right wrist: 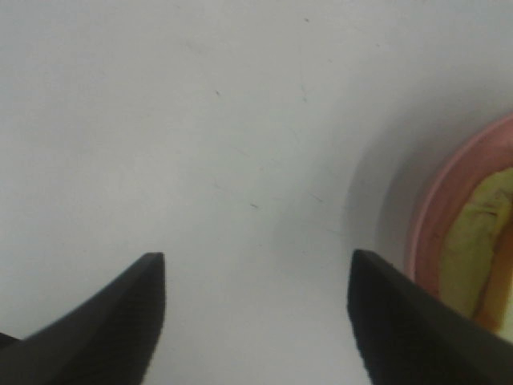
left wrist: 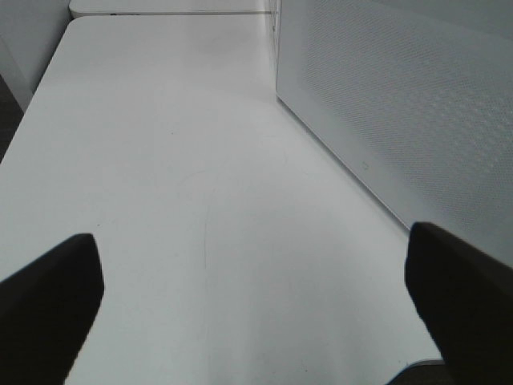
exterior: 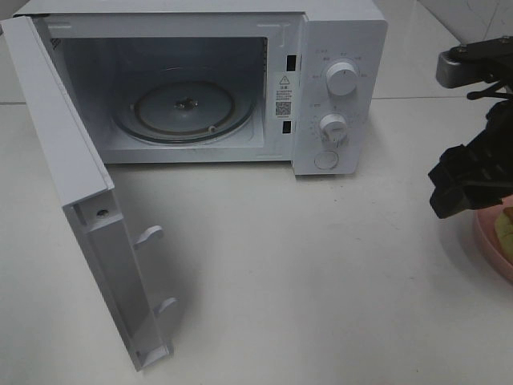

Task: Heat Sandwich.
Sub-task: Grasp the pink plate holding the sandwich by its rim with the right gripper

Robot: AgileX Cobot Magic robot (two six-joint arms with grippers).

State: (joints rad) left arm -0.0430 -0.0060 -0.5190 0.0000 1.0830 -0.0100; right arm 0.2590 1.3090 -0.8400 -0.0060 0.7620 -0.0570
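Black right jaws wide, empty, near sandwich [right wrist: 473,257]

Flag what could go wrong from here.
1. The right gripper, jaws open, sits beside the pink plate, not over the sandwich. Descending here could catch the rim and shove the plate.
2. The plate is mostly cut off in the exterior high view, so the grasp is poorly seen.
3. The open microwave door juts forward and a wide carry could hit it.

Two grippers, jaws apart.
The left gripper [left wrist: 255,309] has its fingers spread wide; the right gripper [right wrist: 256,321], also spread, points down from its arm [exterior: 481,152].
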